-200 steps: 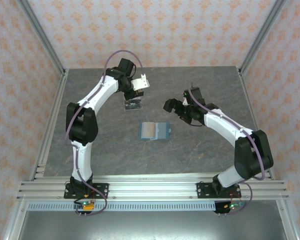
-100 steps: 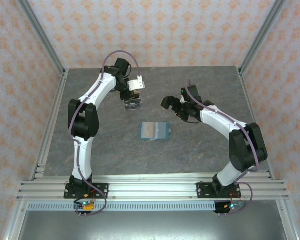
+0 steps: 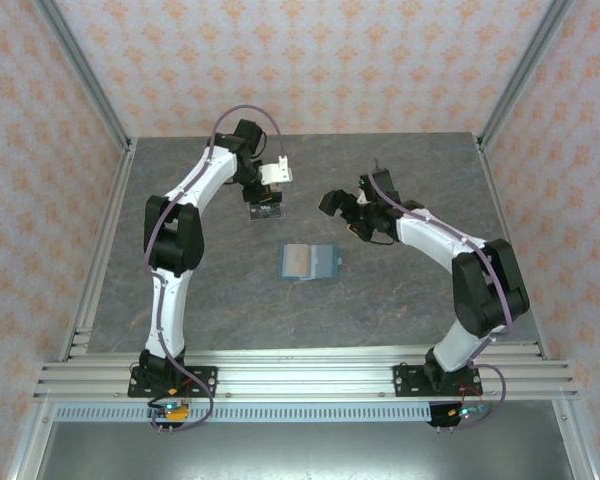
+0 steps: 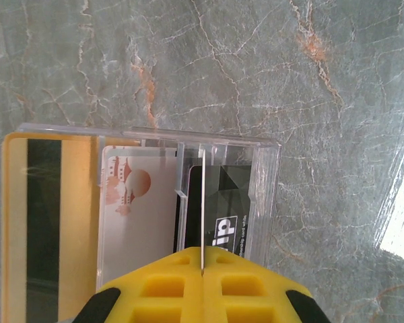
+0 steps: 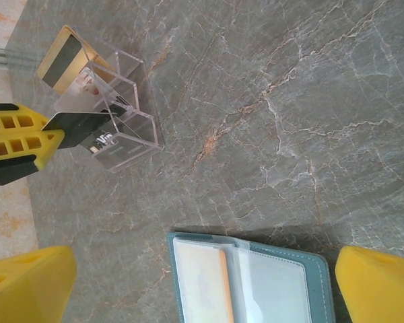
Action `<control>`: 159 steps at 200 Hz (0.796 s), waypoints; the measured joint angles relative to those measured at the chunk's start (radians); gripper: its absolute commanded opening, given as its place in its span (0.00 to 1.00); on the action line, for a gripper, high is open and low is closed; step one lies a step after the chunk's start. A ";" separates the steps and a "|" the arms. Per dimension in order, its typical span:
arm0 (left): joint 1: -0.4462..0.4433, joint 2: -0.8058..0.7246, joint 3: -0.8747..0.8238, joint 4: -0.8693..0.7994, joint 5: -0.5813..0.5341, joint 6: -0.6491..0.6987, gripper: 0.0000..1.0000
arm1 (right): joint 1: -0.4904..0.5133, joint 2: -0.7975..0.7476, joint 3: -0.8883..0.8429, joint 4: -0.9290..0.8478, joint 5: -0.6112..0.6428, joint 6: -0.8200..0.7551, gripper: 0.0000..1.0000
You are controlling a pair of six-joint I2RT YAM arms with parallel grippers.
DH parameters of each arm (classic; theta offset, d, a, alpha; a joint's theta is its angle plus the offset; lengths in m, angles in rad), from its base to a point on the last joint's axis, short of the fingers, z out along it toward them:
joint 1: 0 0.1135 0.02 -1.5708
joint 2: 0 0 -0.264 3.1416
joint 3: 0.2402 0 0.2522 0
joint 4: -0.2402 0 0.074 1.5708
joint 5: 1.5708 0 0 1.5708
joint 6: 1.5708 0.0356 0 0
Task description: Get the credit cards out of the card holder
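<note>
The card holder (image 3: 310,262) lies open on the table, blue-grey, with a tan-orange credit card (image 5: 203,286) in its left clear pocket. My right gripper (image 5: 205,288) hangs open above it, and both yellow fingers (image 5: 380,286) stand clear of it; from above the right gripper (image 3: 345,214) sits to the holder's upper right. My left gripper (image 4: 203,259) is shut on a thin dark card (image 5: 81,123), seen edge-on (image 4: 202,202), held upright at a slot of the clear stand (image 4: 266,195). A tan striped card (image 4: 44,229), a white card (image 4: 135,222) and a black card (image 4: 223,202) stand in it.
The clear acrylic stand (image 3: 265,210) sits behind the card holder, under my left gripper (image 3: 265,194). Grey marble table (image 3: 400,300) stretches around both, bounded by aluminium rails (image 3: 300,375) at the near edge and patterned walls on the other sides.
My right gripper has drifted slightly away and to the left, still open. The left arm has folded a little closer to the stand, still shut on the card.
</note>
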 measured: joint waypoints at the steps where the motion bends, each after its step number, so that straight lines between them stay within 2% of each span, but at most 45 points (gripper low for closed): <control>1: 0.000 0.001 0.001 0.000 0.000 0.000 0.00 | 0.000 0.001 0.000 0.000 0.000 0.000 0.99; 21: 0.000 0.006 0.001 -0.002 -0.001 -0.001 0.00 | 0.000 0.011 0.002 0.000 -0.006 0.000 0.99; 65: 0.000 0.008 0.005 -0.001 -0.027 -0.023 0.26 | 0.000 0.015 0.004 0.001 -0.017 0.000 0.99; 76: 0.000 0.008 0.007 0.000 -0.027 -0.028 0.29 | 0.000 0.015 0.006 0.002 -0.018 0.000 0.99; 128: 0.000 0.005 0.010 0.013 -0.026 -0.066 0.33 | 0.000 0.015 0.011 0.002 -0.018 0.000 1.00; 159: 0.000 -0.082 -0.066 0.087 -0.028 -0.174 0.34 | 0.004 0.011 0.011 -0.022 -0.006 0.000 0.97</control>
